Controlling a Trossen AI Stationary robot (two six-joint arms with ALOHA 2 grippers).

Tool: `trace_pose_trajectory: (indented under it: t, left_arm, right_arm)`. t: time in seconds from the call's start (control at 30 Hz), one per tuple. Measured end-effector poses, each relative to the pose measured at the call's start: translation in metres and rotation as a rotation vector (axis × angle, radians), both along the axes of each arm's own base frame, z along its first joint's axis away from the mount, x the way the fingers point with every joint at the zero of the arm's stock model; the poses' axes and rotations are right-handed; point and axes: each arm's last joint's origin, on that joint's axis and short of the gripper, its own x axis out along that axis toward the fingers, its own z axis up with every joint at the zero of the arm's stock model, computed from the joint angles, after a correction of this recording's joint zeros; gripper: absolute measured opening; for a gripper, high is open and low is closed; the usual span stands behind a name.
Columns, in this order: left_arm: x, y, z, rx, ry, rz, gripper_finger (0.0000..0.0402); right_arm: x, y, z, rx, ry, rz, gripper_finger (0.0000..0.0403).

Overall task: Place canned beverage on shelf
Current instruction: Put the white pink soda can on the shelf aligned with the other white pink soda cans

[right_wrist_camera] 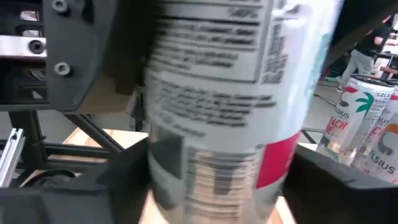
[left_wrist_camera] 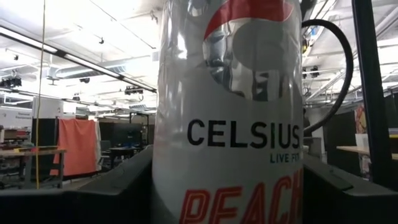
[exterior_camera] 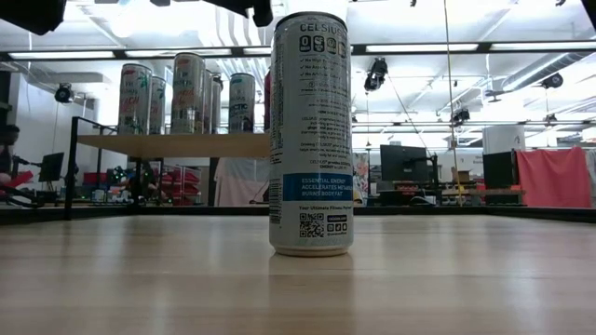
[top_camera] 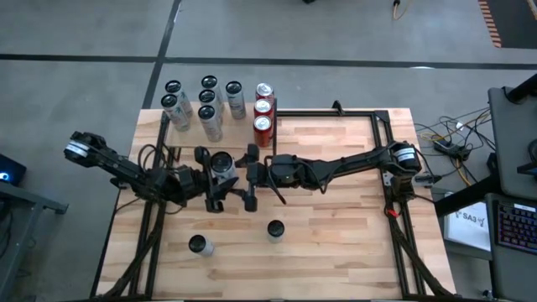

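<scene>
A tall white Celsius can (top_camera: pixel 222 164) stands upright in the air over the middle of the table, between both grippers. My left gripper (top_camera: pixel 215 179) comes at it from the left and my right gripper (top_camera: pixel 250 176) from the right, and the left one is shut on it while the right one is still closing. The can fills the left wrist view (left_wrist_camera: pixel 230 124) and the right wrist view (right_wrist_camera: pixel 217 112). The shelf (top_camera: pixel 239 132) stands at the far left and carries several silver cans (top_camera: pixel 205 105) and three red cans (top_camera: pixel 263 117). It also shows in the low view (exterior_camera: pixel 177 144). My left gripper pinches the can's side wall (left_wrist_camera: pixel 166 186) between its two fingers, one on each side of the printed label. The fingers lie level, coming from the table's left. The can stands upright and clear of the table. My right gripper has the same can's side wall (right_wrist_camera: pixel 163 186) between its two fingers, on the small-print side. The fingers lie level, coming from the table's right. Both fingers are closing on the can, which shows blurred here.
Two more cans stand on the table's near part, one near the left (top_camera: pixel 200 245) and one near the middle (top_camera: pixel 274 228). The second one looms close in the low view (exterior_camera: pixel 310 130). A black metal frame (top_camera: pixel 382 117) runs around the tabletop.
</scene>
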Motion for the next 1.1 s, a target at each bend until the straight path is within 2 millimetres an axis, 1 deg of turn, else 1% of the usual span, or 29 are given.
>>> trace_pose_trajectory:
  t: [0.07, 0.1, 0.33, 0.43, 0.57, 0.7, 0.8, 0.9, 1.1]
  left_arm:
    - [-0.001, 0.000, -0.001, -0.005, -0.002, 0.001, 0.0261]
    - [-0.001, 0.001, -0.001, -0.005, -0.002, 0.001, 0.0262]
    - [-0.002, 0.000, -0.002, -0.032, 0.005, -0.014, 0.0262]
    - [-0.004, 0.001, -0.002, -0.065, 0.014, -0.017, 0.0269]
    - [-0.006, 0.002, 0.000, -0.080, 0.014, -0.022, 0.0293]
    - [-0.007, 0.002, 0.001, -0.068, 0.024, -0.013, 0.0322]
    - [-0.012, 0.001, 0.004, -0.036, 0.042, -0.005, 0.0338]
    - [-0.019, 0.001, 0.008, -0.039, 0.062, 0.017, 0.0345]
    - [-0.036, 0.002, 0.014, -0.044, 0.135, 0.105, 0.0347]
  right_arm:
    - [0.000, 0.000, 0.000, 0.008, 0.000, -0.002, 0.0259]
    - [0.000, 0.000, 0.000, 0.007, 0.003, -0.002, 0.0246]
    - [-0.001, 0.000, 0.001, 0.017, 0.007, -0.007, 0.0246]
    - [-0.002, 0.000, 0.001, 0.016, 0.011, -0.008, 0.0246]
    - [-0.002, -0.001, 0.002, 0.015, 0.012, -0.018, 0.0246]
    - [-0.003, -0.002, 0.001, 0.006, 0.027, -0.067, 0.0246]
    - [-0.005, -0.002, 0.003, 0.006, 0.038, -0.074, 0.0246]
    - [-0.009, -0.003, 0.008, 0.004, 0.047, -0.115, 0.0246]
    - [-0.016, -0.005, 0.013, -0.047, 0.078, -0.263, 0.0246]
